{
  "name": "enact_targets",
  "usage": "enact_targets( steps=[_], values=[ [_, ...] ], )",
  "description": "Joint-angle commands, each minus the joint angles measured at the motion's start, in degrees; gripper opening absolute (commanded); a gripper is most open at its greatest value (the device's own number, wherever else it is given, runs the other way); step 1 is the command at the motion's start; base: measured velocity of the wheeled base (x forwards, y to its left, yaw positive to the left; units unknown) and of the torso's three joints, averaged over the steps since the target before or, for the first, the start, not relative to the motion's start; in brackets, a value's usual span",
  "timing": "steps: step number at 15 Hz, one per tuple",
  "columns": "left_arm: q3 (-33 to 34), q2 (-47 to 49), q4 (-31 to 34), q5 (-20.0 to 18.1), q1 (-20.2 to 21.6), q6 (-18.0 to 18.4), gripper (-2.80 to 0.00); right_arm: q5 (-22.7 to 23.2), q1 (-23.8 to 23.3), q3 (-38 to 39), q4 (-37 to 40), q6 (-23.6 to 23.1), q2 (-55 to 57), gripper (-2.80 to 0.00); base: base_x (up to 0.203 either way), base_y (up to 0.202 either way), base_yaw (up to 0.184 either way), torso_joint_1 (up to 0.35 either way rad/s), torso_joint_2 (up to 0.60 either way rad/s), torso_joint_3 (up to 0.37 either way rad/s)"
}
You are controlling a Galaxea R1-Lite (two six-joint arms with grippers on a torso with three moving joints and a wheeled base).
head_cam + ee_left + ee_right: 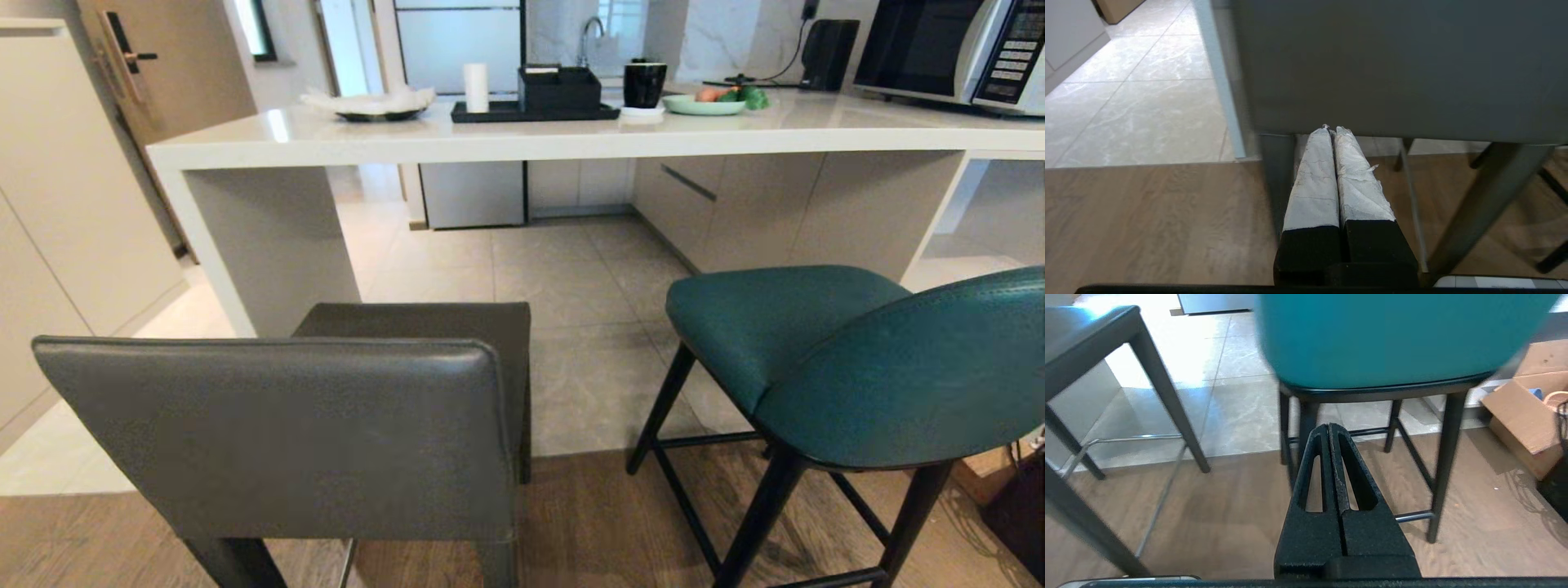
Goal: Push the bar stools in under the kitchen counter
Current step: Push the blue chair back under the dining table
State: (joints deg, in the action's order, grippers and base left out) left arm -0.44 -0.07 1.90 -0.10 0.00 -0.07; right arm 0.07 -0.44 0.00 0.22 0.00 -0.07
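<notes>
Both stools look like they'll slide okay but could tip, so I'd push low on the backrest or at seat level, not at the very top edge. The grey stool (326, 425) has a flat, stiff rectangular back, so that's an easy broad face to press on. Its thin tapered legs and metal footrest suggest moderate weight, and they might catch where the wood floor (588, 523) meets the tile (571, 278). The teal stool (849, 359) has a curved back, so a push off-centre would probably spin it; aim for the middle.

Looks-wise: grey leather with a low square back; teal padded seat on black wooden legs with crossbars.

Both stand out on the wood floor, well short of the bench (522, 135), grey nearer its left end panel, teal toward the right.

Left end effector (1331, 130) is pinched shut with nothing in it, just behind the grey back. Right end effector (1329, 426) is shut and empty too, behind the teal seat.
</notes>
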Motion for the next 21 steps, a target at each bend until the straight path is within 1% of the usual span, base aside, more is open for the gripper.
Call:
enact_targets(
  steps=[1, 21],
  values=[
    [0.0, 0.1, 0.0, 0.0, 0.0, 0.0, -2.8, 0.0, 0.0, 0.1, 0.0, 0.0, 0.1, -2.8, 0.0, -0.196, 0.003, 0.004, 0.0, 0.001],
    [0.0, 0.1, 0.0, 0.0, 0.0, 0.0, -2.8, 0.0, 0.0, 0.1, 0.0, 0.0, 0.1, -2.8, 0.0, -0.195, 0.002, 0.002, 0.0, 0.003]
  ],
)
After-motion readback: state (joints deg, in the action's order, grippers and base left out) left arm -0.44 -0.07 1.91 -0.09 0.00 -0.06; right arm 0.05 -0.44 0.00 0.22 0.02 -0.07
